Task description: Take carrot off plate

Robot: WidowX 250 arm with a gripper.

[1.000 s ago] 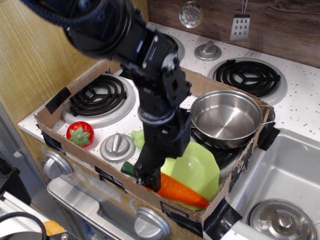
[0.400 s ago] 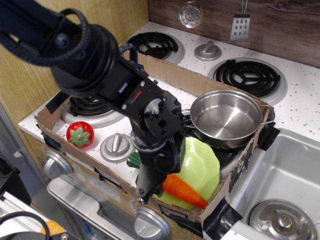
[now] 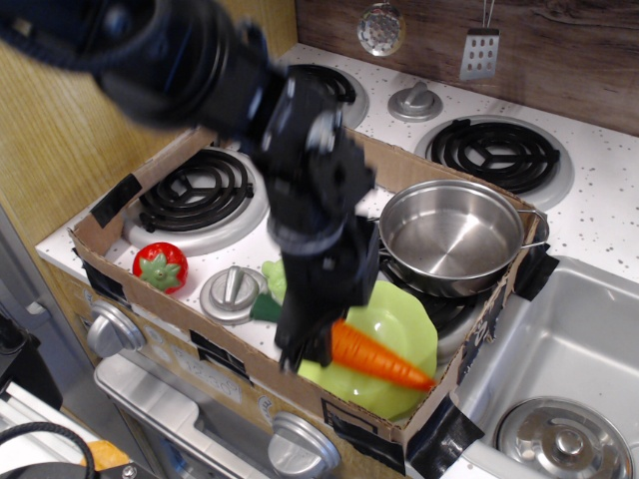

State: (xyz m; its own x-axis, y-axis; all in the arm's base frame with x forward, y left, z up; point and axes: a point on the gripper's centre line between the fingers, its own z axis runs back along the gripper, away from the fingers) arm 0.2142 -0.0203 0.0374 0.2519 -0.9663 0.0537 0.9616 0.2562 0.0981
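carrot (image 3: 377, 359) over plate (image 3: 409, 329), steel pot (image 3: 449, 238) beside

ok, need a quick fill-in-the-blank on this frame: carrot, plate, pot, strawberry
1. The pincer grips the ___ end of the carrot.
2. The carrot's tip points toward the ___.
3. The steel pot holds ___.
4. The strawberry sits beside a ___ burner knob.

Missing words: thick; sink; nothing; grey
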